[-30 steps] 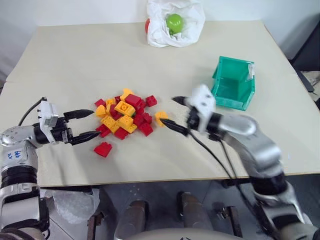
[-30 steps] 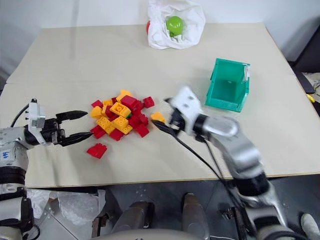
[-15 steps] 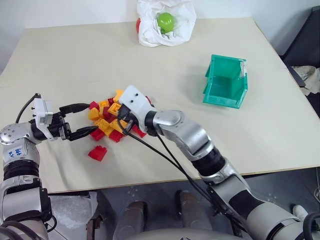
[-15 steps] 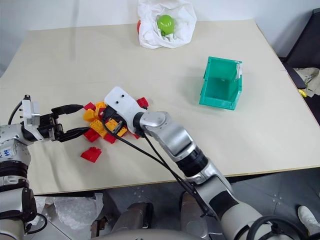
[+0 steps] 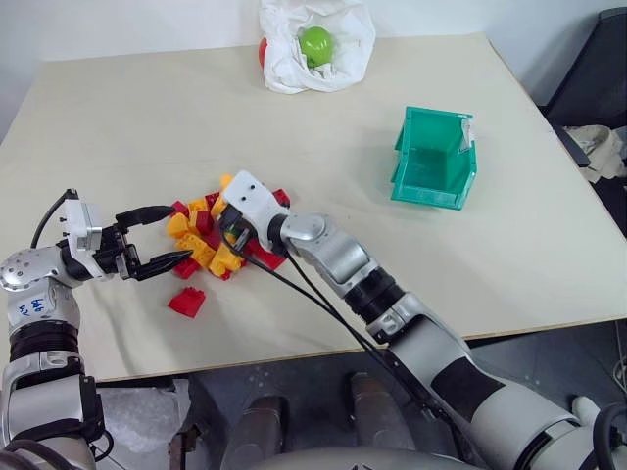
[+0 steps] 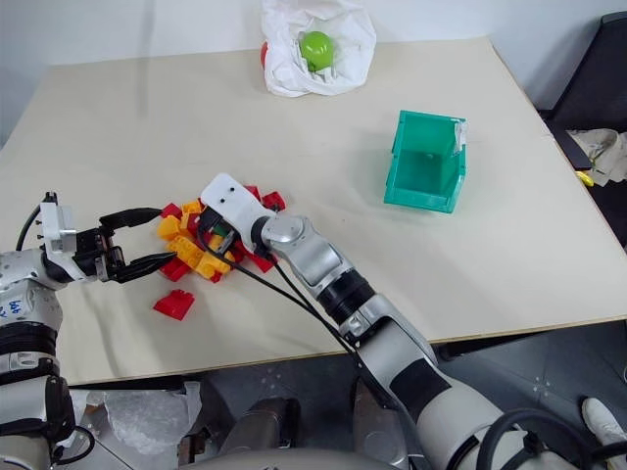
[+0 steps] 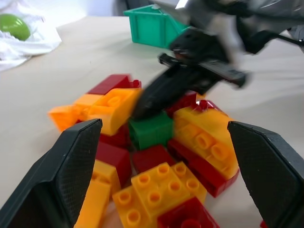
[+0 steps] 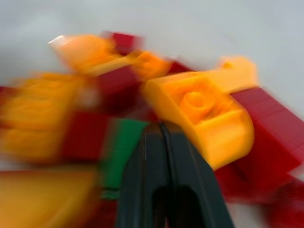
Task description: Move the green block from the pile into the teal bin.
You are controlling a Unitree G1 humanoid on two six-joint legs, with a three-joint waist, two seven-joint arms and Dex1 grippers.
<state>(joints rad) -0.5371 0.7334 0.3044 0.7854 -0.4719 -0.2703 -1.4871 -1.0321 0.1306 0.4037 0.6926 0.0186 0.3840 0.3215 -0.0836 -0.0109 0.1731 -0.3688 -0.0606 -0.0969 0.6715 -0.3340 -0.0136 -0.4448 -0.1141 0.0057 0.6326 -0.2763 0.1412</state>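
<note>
The pile (image 5: 203, 251) of red and yellow bricks lies at the table's left. The green block (image 7: 152, 131) sits in its middle, half buried, and it also shows in the right wrist view as the green block (image 8: 118, 151). My right gripper (image 5: 232, 238) reaches into the pile, shut, with nothing between its fingers (image 8: 147, 180). Its tips rest against the green block's top edge. Just left of the pile, my left gripper (image 5: 179, 233) stands open, facing the bricks. The teal bin (image 5: 432, 192) stands apart at the right, its inside bare.
A white plastic bag (image 5: 343, 54) with a lime-green ball (image 5: 314, 44) lies at the far edge. One loose red brick (image 5: 186, 301) lies near the front, left of the pile. My right forearm and its black cable (image 5: 323, 308) cross the table in front of the pile.
My right gripper swung left from beside the pile into it and shut; its tips now sit at the green block. The left gripper stayed open in place. The camera view shifted.
</note>
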